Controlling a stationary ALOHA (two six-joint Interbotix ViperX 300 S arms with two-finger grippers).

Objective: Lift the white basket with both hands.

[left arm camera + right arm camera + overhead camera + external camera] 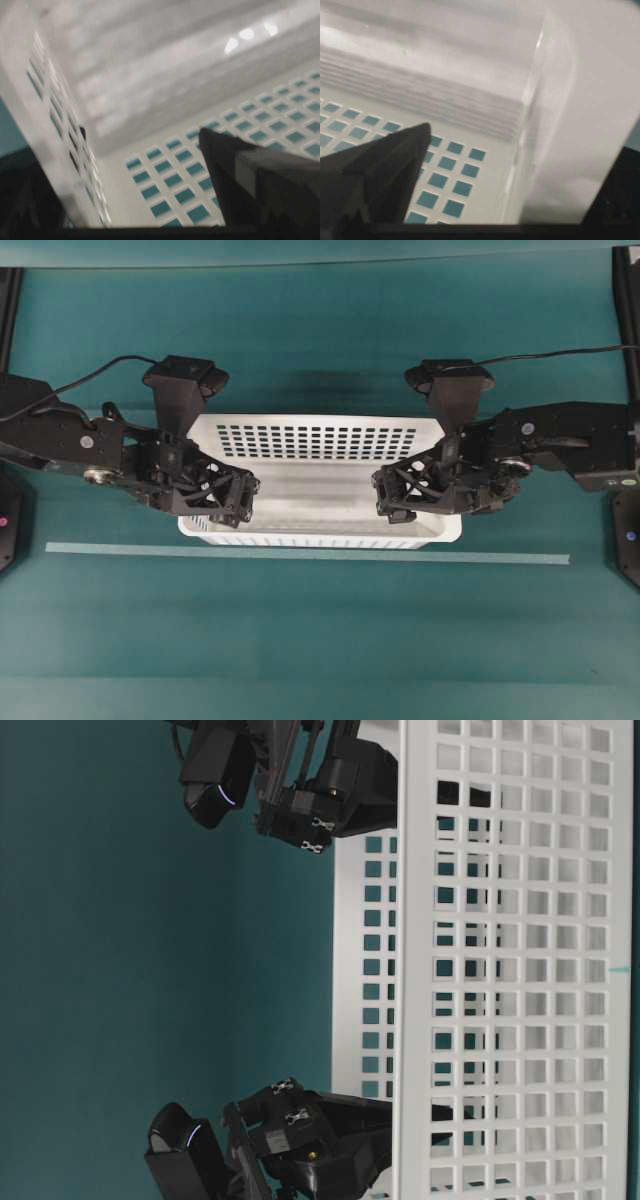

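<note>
Both wrist views are blurred. The left gripper (232, 498) and right gripper (398, 494) straddle the white basket's (320, 440) end walls, jaws spread.

Probably a robotics lab: teal table (320, 640), tape line (300, 553), two mounted arms.

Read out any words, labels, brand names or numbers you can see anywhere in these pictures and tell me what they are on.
None can be read: no text shows on the white basket, the left pincer, the right pincer or the green table.
The pale strip in front of the basket is blank.
</note>
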